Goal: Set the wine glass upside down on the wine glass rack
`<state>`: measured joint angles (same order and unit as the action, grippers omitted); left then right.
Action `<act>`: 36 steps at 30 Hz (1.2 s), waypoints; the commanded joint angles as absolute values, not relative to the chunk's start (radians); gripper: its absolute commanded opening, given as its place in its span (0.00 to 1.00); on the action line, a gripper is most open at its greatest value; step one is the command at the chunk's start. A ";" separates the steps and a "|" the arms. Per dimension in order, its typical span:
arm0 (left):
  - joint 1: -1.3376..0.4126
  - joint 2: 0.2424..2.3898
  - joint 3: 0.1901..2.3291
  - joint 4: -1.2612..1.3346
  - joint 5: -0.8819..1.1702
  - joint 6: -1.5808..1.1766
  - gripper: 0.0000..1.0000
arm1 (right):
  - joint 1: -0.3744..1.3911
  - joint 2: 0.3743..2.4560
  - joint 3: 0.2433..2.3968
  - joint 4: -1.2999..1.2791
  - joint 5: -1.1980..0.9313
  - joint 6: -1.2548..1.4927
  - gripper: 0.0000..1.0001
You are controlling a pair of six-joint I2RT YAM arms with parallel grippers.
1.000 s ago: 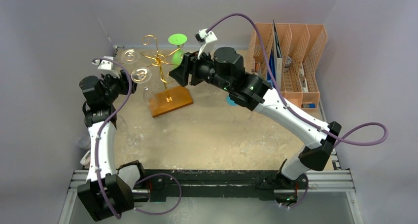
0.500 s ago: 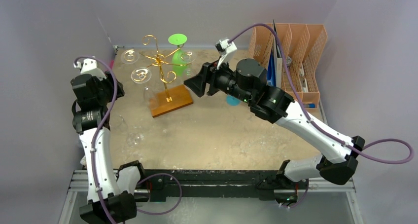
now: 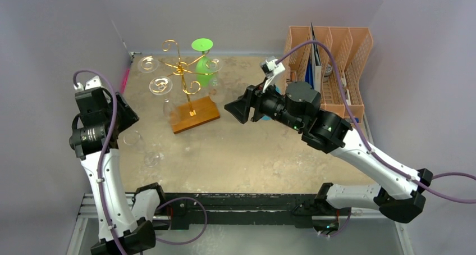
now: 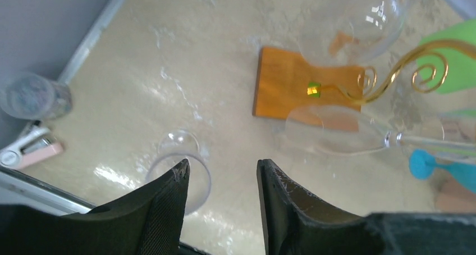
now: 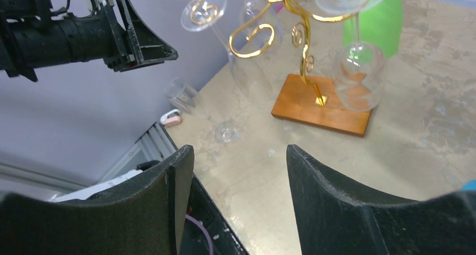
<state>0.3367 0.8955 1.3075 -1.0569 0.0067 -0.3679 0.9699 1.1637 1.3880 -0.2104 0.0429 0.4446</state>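
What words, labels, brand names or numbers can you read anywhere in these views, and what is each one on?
None can be read.
The wine glass rack shows no lettering on its gold wire or its wooden base.
The things stored in the orange file organiser are too small to show any print.
The pink and white item at the table edge shows no legible marking.

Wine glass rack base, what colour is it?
The base is orange-brown wood, clearest in the left wrist view.
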 commanded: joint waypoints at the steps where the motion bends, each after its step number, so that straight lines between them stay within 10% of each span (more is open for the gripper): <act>1: 0.342 0.898 1.293 -1.186 0.146 -0.392 0.44 | 0.975 1.136 1.347 -0.228 0.051 0.454 0.64; 36: 0.267 1.039 1.209 -1.234 0.212 -0.209 0.00 | 0.974 1.215 1.308 -0.228 0.029 0.477 0.64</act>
<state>0.3027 1.0317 1.1629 -1.2224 0.1356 -0.2501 0.9695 1.2213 1.3029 -0.2497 0.0353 0.4625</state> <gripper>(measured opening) 0.057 0.645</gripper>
